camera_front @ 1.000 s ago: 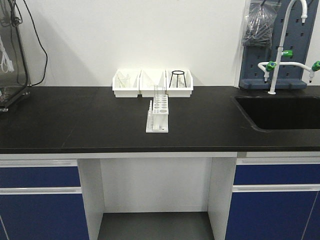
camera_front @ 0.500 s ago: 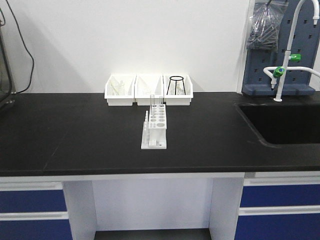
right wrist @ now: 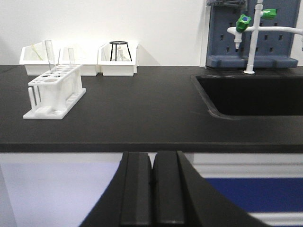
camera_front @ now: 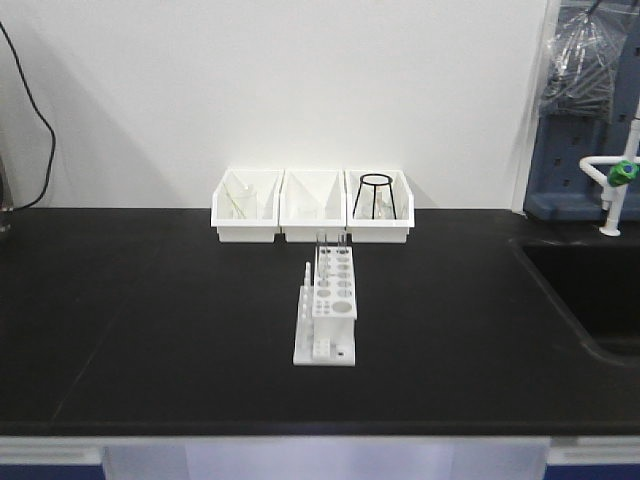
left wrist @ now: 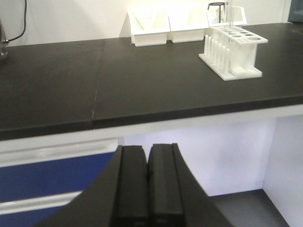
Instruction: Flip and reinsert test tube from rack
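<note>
Okay, left gripper (left wrist: 148, 189): held level, back off the counter's front edge, fingers pressed together on nothing; rack sat off toward its 1 o'clock.
right gripper (right wrist: 152, 189): same level pose, fingers together too, nothing between them; rack toward its 10 o'clock.
rack (camera_front: 327, 310): stood mid-counter.
test tube (right wrist: 49, 56): upright in a hole at the rack's 12 o'clock end.
thinner tube (right wrist: 71, 56): upright just beside it.
bins (camera_front: 312, 205): three white ones at 12 o'clock from the rack, against the wall.
sink (camera_front: 590, 290): at its 3 o'clock.
</note>
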`<state>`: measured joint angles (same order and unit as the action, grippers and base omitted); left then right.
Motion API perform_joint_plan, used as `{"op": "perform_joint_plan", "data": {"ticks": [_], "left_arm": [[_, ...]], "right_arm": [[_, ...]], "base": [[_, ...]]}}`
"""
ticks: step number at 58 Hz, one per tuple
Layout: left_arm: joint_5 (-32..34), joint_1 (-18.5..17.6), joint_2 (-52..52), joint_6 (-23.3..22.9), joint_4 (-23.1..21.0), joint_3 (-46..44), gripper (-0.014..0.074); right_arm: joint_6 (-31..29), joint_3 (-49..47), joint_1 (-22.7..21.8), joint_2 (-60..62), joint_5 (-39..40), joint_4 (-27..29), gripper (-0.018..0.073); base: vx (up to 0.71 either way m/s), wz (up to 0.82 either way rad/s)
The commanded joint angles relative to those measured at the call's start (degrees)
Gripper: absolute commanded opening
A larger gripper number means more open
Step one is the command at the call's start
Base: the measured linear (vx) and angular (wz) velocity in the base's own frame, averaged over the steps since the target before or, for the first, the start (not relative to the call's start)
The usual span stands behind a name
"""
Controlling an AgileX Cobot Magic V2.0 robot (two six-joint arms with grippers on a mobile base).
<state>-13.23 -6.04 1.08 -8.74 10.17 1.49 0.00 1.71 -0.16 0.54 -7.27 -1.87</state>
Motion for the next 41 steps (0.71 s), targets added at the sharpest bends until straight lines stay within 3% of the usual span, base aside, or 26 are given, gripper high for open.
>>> {"op": "perform_joint_plan", "data": {"ticks": [1,41], "left_arm": [[4.6,0.0,0.5,-0.5,-0.3,-0.2,-0.0006],[4.6,0.0,0.5,-0.5,-0.3,-0.2,-0.0006]], "right_arm": [[-0.6,0.2,-0.3,0.8,4.8,-0.5,-0.001],[-0.6,0.2,-0.3,0.8,4.8,-0.5,-0.001]], "base": [[0.4,0.03],[0.35,-0.02]]}}
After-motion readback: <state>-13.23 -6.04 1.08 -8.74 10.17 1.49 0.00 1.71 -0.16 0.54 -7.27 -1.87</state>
